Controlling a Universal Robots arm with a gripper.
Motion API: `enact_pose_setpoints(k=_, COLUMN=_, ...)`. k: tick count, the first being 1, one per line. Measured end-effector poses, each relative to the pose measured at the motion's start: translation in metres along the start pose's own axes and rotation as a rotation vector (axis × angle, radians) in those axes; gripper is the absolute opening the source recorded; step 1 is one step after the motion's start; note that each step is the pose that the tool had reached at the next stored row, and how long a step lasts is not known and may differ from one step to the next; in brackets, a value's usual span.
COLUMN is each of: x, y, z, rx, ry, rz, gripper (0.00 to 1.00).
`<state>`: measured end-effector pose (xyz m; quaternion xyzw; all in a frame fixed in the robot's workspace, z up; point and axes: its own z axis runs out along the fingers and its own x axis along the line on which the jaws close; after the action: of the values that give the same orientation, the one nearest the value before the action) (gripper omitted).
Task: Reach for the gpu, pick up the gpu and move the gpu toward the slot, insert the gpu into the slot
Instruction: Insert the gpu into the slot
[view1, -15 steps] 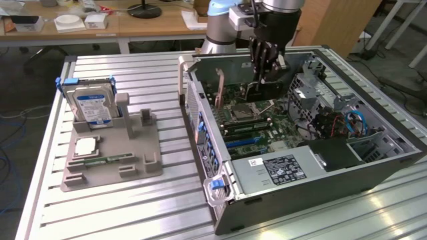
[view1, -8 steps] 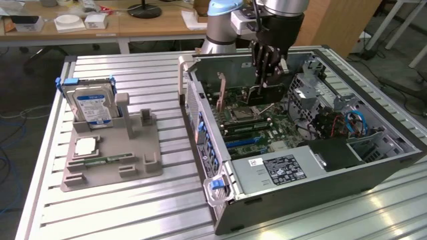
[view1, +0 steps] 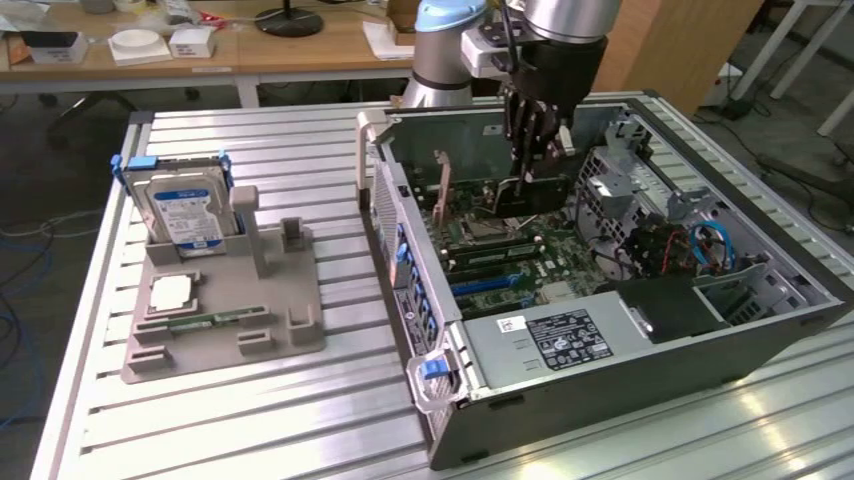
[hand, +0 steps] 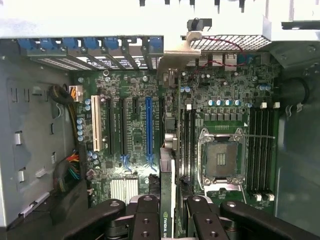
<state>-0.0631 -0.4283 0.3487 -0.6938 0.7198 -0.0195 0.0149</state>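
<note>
Holding: the gripper (view1: 534, 172) has its dark fingers (hand: 146, 220) narrowed onto the gpu (view1: 523, 203), one finger on each flat face.
Gpu place: inside the open computer case (view1: 747, 340), just over the motherboard (view1: 497, 255). I cannot tell whether its lower edge touches a slot.
Gpu attitude: upright on its long edge, seen edge-on in the wrist view as a thin green-edged strip (hand: 167, 172).
Gpu long axis: parallel to the expansion slots, running from the fingers toward the case's rear wall.
Gpu pointing: its silvery metal bracket (hand: 175, 47) leads, still well short of the row of blue-tabbed slot covers (hand: 90, 45).
Gpu neighbours: it lies between the long blue slot (hand: 148, 127) and the empty CPU socket (hand: 220, 160). The white slot (hand: 95, 130) sits further off, beyond the blue one.
Case contents: the motherboard, a grey power supply (view1: 561, 335) with a label, and blue cables (view1: 714, 245) toward the exterior view's right.
Grey holder (view1: 227, 350): sits on the slatted metal table (view1: 267, 425) at the exterior view's left, well apart from the case.
Holder contents: a blue-labelled hard drive (view1: 183, 215) standing upright, a pale square chip (view1: 174, 292) lying flat, and a narrow green memory stick (view1: 214, 320) standing on its long edge.
</note>
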Motion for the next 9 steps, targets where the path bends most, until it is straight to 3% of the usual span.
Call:
enact_pose_setpoints(k=5, x=0.0025, y=0.0002, z=0.0044, rx=0.0003, ry=0.0091, rz=0.001, gripper=0.25)
enact_pose_setpoints(k=9, x=0.0068, y=0.0002, z=0.0088, rx=0.0003, ry=0.01, rz=0.0, gripper=0.25)
